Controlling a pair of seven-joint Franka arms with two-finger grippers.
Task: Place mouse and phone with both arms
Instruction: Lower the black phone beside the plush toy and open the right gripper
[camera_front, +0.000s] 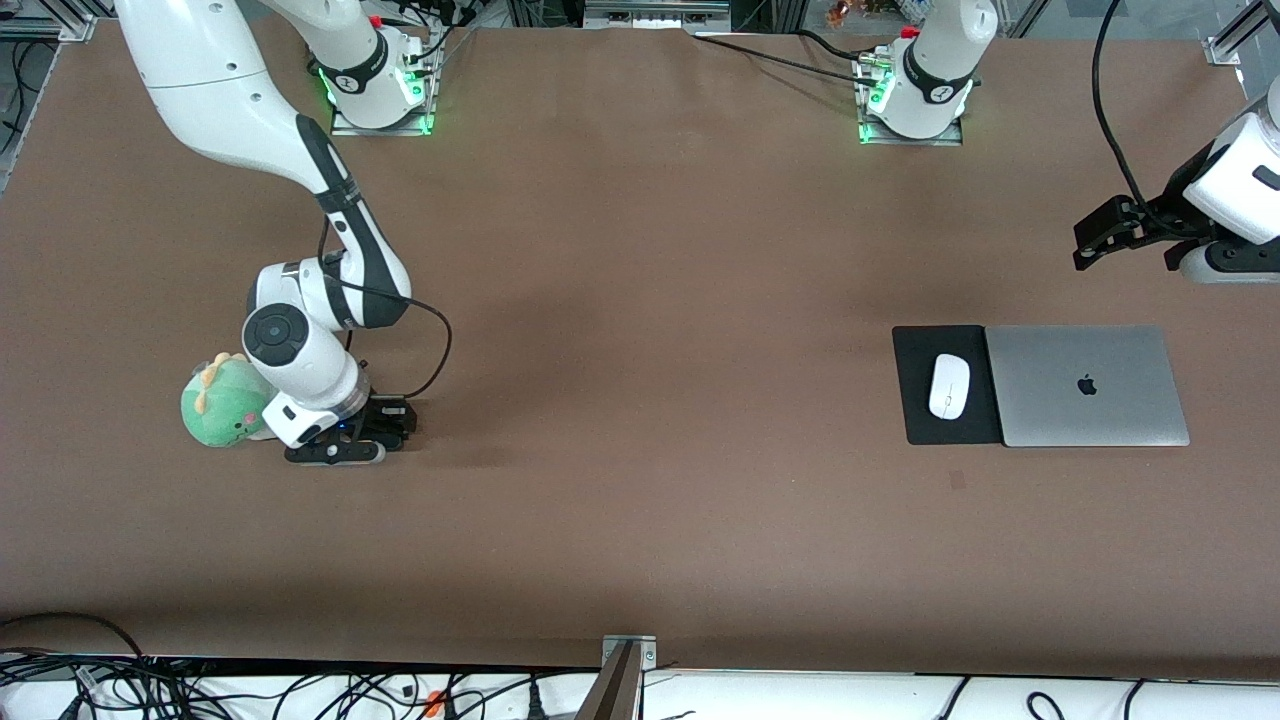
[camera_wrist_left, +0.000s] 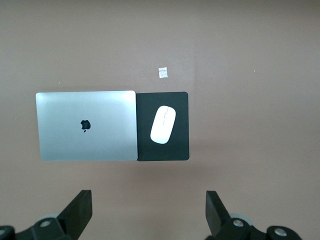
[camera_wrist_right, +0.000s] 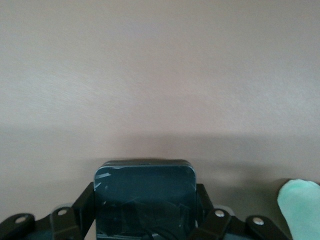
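The white mouse (camera_front: 948, 386) lies on a black mouse pad (camera_front: 920, 405) beside a closed silver laptop (camera_front: 1085, 385), toward the left arm's end of the table. The left wrist view shows the mouse (camera_wrist_left: 163, 124), the pad (camera_wrist_left: 175, 150) and the laptop (camera_wrist_left: 85, 125) too. My left gripper (camera_front: 1100, 235) is open and empty (camera_wrist_left: 149, 205), up over bare table by the laptop. My right gripper (camera_front: 345, 440) is down at the table beside a green plush toy. It is shut on the black phone (camera_wrist_right: 145, 185), with one finger (camera_wrist_right: 85, 202) against each side. The gripper hides the phone in the front view.
A green plush toy (camera_front: 215, 405) sits against the right arm's wrist and shows at the edge of the right wrist view (camera_wrist_right: 302, 205). A small white scrap (camera_wrist_left: 162, 72) lies on the brown table near the mouse pad.
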